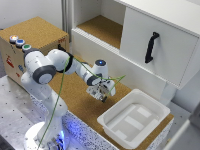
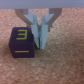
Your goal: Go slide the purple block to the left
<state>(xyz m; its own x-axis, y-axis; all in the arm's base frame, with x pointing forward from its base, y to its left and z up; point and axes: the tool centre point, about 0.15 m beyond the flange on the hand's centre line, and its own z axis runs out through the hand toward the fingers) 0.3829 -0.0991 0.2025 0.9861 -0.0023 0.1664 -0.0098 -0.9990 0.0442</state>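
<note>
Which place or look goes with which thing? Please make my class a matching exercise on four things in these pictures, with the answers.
Things
1. purple block
2. white tray
3. black handle
4. round buttons

Descriptions
A. on the white cabinet door
B. on top of the cork-topped box at the exterior view's left
C. right beside the gripper's fingers, yellow marks on its faces
D. on the cork surface at the exterior view's right, nothing visible inside

Pairs: 1-C, 2-D, 3-A, 4-B
</note>
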